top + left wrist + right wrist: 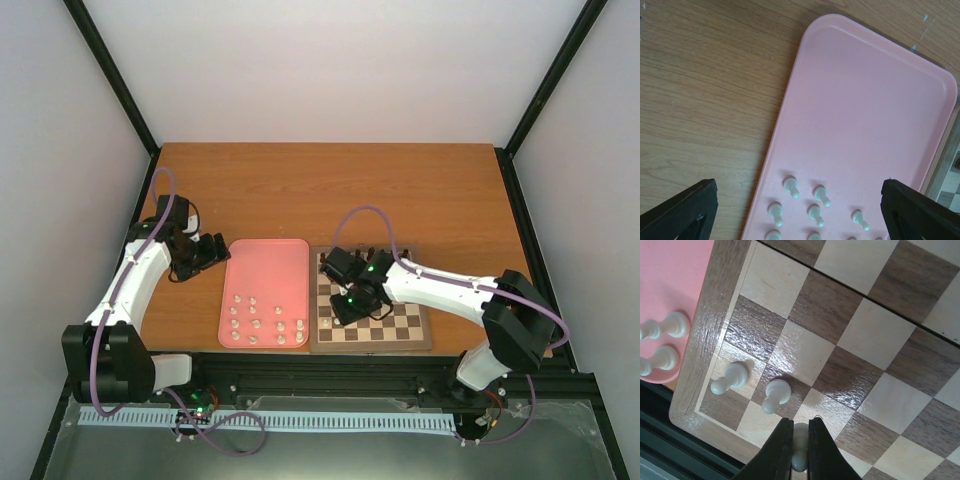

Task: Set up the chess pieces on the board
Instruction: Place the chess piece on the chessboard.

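From above, the board (385, 325) lies on the table (330, 190) with the pink tray (270, 265) just beside it at nine o'clock. The cream chess pieces (256, 323) cluster in the tray's six o'clock end. The left gripper (210, 250) hangs over bare wood at the tray's ten o'clock, and the right gripper (340, 308) is low over the board's nine o'clock side. In the left wrist view the left gripper (797, 192) has its jaws spread wide, one black tip in each lower corner. Between the tips lies the tray (865, 100), with chess pieces (790, 186) standing at six o'clock. In the right wrist view the right gripper (800, 426) is clamped on a cream piece (800, 447) at six o'clock, over the board (850, 340) near its corner. Two pawn-shaped pieces (732, 377) stand on neighbouring squares at about eight o'clock. Two others (665, 325) are on the tray (675, 270) at nine o'clock.
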Available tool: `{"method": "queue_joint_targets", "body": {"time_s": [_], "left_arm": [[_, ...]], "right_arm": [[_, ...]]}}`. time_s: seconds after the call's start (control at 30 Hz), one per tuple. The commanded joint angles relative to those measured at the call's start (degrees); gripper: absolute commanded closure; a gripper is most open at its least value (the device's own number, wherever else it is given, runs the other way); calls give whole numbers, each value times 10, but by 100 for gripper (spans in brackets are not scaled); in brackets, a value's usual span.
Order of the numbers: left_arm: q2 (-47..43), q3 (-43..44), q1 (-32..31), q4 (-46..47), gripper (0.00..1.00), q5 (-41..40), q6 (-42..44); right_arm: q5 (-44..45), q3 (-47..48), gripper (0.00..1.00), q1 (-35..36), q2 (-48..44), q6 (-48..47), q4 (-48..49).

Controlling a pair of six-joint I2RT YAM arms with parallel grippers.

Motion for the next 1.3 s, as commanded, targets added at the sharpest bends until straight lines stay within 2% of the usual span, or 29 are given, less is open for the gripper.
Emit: {"method": "queue_joint_targets", "body": {"time_s": [0.0, 0.3, 1.27], "left_arm": [[-1, 12, 2, 6, 0, 4, -6], [-1, 10, 2, 8, 0, 7, -8], [2, 12, 2, 8, 0, 5, -6]], "right_arm": [[1, -11, 97, 6, 0, 16, 6], [-4, -35, 97, 6, 1, 22, 16], [38, -2, 96, 6, 41, 9, 8]]}}
